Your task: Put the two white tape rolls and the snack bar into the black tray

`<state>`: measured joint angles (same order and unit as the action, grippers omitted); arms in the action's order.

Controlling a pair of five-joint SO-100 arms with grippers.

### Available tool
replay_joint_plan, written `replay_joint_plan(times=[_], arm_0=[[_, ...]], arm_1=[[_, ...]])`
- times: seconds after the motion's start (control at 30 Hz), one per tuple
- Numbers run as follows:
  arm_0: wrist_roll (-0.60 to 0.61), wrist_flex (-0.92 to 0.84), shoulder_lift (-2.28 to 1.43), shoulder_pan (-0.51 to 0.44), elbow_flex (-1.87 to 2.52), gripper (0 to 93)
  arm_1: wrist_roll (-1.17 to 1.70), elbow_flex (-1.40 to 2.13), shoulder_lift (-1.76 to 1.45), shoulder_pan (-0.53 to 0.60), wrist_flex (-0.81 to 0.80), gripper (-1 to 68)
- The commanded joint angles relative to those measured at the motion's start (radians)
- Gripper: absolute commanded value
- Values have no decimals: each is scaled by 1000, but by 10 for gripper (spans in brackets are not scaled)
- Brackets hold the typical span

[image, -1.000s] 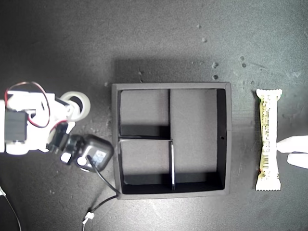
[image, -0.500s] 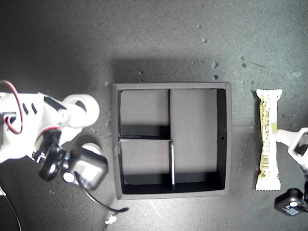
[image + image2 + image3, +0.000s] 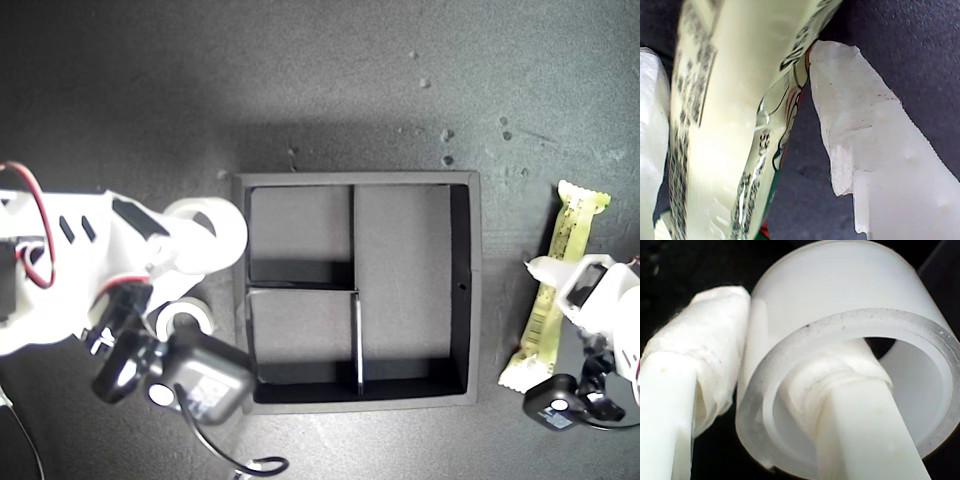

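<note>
The black tray (image 3: pixel 355 179) sits mid-table with all its compartments bare. At the exterior view's left, my second gripper (image 3: pixel 203 240) is shut on the larger white tape roll (image 3: pixel 226 226), just off the tray's wall. In the second wrist view one finger (image 3: pixel 855 405) passes through that tape roll (image 3: pixel 830 285) and the other presses its outside. The smaller tape roll (image 3: pixel 186 318) lies on the table under that arm. At the exterior view's right, my first gripper (image 3: pixel 552 278) is shut on the snack bar (image 3: pixel 567 245), which is tilted. The snack bar (image 3: pixel 725 125) fills the space beside one finger (image 3: pixel 880 150).
Black camera modules hang from both wrists, one (image 3: pixel 203 382) near the tray's front corner at the exterior view's left, the other (image 3: pixel 556 405) beside the bar's lower end. A cable (image 3: pixel 235 462) trails on the dark speckled table.
The second gripper has carried the larger tape roll toward the tray, uncovering the smaller roll. The first arm has come in from the exterior view's right, taken hold of the snack bar and tilted it.
</note>
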<state>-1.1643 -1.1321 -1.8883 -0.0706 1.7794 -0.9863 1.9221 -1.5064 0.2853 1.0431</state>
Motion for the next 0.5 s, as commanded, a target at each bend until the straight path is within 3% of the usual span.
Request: replay_joint_plan(times=[0.0, 0.2, 0.47], arm_0=[[0, -3, 5, -17, -64, 3], [-8, -3, 46, -32, -94, 3], [-11, -3, 86, -46, -124, 3]], arm_1=[[531, -18, 12, -12, -48, 167], [528, -55, 12, -8, 28, 74], [614, -356, 11, 2, 376, 60]])
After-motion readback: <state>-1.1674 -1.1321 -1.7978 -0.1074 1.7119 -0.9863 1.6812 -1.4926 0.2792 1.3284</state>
